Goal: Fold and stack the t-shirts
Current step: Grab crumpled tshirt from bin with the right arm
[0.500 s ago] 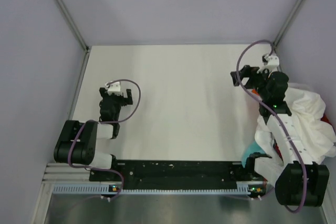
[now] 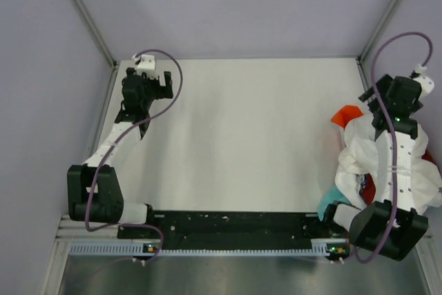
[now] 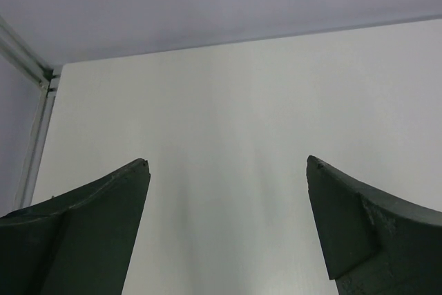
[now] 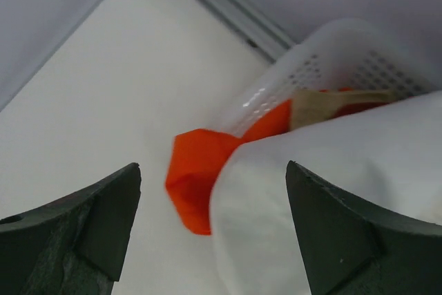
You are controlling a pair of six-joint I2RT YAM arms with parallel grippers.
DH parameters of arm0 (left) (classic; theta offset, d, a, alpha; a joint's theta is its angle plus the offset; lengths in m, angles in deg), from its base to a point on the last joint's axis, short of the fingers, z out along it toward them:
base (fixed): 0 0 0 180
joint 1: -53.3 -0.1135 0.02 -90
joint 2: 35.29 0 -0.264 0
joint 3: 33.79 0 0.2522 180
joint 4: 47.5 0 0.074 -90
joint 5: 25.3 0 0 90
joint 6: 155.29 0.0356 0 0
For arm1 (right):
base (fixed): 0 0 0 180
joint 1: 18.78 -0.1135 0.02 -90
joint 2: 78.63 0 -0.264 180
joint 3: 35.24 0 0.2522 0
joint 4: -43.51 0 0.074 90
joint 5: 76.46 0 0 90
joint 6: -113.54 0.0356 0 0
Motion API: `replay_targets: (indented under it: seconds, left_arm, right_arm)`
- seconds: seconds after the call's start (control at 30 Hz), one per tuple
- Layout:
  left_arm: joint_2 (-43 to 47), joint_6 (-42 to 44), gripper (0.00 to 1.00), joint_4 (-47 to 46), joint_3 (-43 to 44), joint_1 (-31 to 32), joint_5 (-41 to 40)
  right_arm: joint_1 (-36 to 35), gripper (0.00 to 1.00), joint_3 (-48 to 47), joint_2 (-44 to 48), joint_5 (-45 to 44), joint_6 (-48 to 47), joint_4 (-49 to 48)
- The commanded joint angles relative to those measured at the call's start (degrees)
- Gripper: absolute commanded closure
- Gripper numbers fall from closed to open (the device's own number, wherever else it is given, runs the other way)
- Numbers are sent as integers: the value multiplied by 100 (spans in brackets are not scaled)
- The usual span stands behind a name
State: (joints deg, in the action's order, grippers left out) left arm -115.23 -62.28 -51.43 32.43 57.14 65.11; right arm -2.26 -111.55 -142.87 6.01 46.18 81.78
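1. Top view: our two arms reach out over the white desk (image 2: 242, 136). The left end effector (image 2: 146, 88) hovers near the 10 o'clock corner with its jaws spread wide and nothing in them. The right end effector (image 2: 387, 105) hangs at 3 o'clock, just above the t-shirts (image 2: 387, 164), which are bunched in a heap at the desk's 4 o'clock edge. A white t-shirt (image 2: 397, 150) tops the heap, and an orange t-shirt (image 2: 347, 115) pokes out at its 11 o'clock. A teal t-shirt (image 2: 330, 202) shows at 7 o'clock, and a sliver of a red t-shirt (image 2: 368, 184) sits between white folds.
2. Left wrist view: we see both fingers far apart, with only bare desk between them and no cloth near.
3. Right wrist view: the jaws stand wide and empty. Below them the orange t-shirt spills past the rim of a white lattice basket (image 4: 331, 60) onto the desk. The white t-shirt bulges at 4 o'clock.
4. Progress: we judge the job barely begun. No shirt is spread, folded or stacked, so every one is left to do. A first pick from the heap looks the likely opener.
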Motion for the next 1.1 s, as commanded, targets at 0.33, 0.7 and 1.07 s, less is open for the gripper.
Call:
replay_targets:
  seconds: [0.33, 0.7, 1.07]
  left_arm:
    - [-39, -204, 2, 1505, 562, 65, 1524]
    - [66, -151, 2, 1743, 642, 65, 1630]
    - [75, 86, 2, 2358, 1204, 65, 1621]
  right_arm:
    - [1038, 16, 49, -764, -3133, 690, 344]
    - [1038, 83, 93, -660, -3448, 312, 195]
    - [872, 100, -1074, 685, -2693, -1208, -833]
